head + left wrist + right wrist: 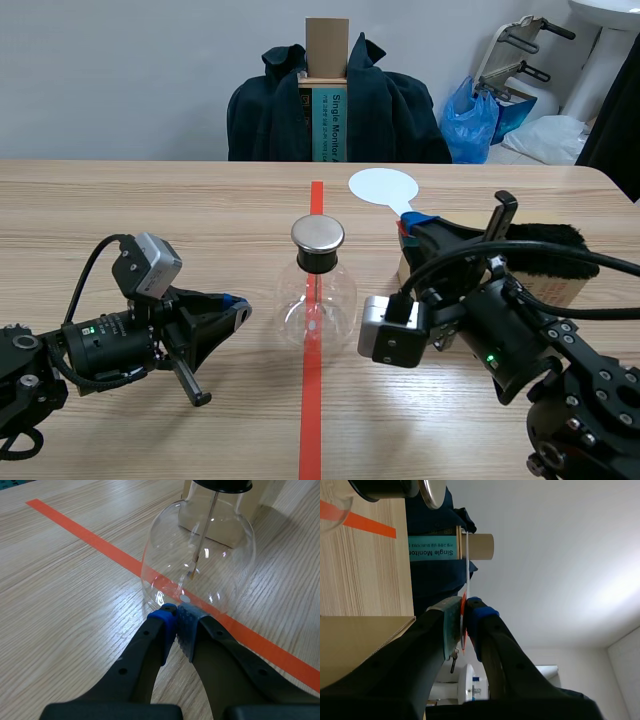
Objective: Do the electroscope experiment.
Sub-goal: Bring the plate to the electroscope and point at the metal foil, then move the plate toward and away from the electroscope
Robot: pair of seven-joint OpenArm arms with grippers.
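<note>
On my screen the electroscope (pixel 316 300), a clear round glass flask with a black stopper and a flat metal cap (pixel 318 234), stands upright on the wooden table (pixel 150 210), squarely on the orange-red tape line (pixel 312 400). In the left wrist view I see a thin rod (pixel 202 535) hanging down inside the glass.

My left gripper (pixel 240 308) is held low above the table to the left of the electroscope. Its jaws are pressed together with nothing between them, and the pads' tips (pixel 176 617) sit just beside the base of the flask; I cannot tell whether they touch the glass.

My right gripper (pixel 412 226) is raised to the right of the electroscope and a little behind it. Its jaws are clamped on the stem of a white disc paddle (pixel 382 186), whose round face stands behind and to the right of the metal cap. In the right wrist view I see that paddle edge-on (pixel 467 555), pinched between the two pads.

A cardboard box (pixel 555 285) sits on the table to the right of the electroscope, mostly hidden by the right arm, with a strip of black fur (pixel 545 240) on top.

Far behind the electroscope, past the table's edge, a dark jacket (pixel 390 110) hangs over a chair, and a blue bag (pixel 470 120) lies to its right.
</note>
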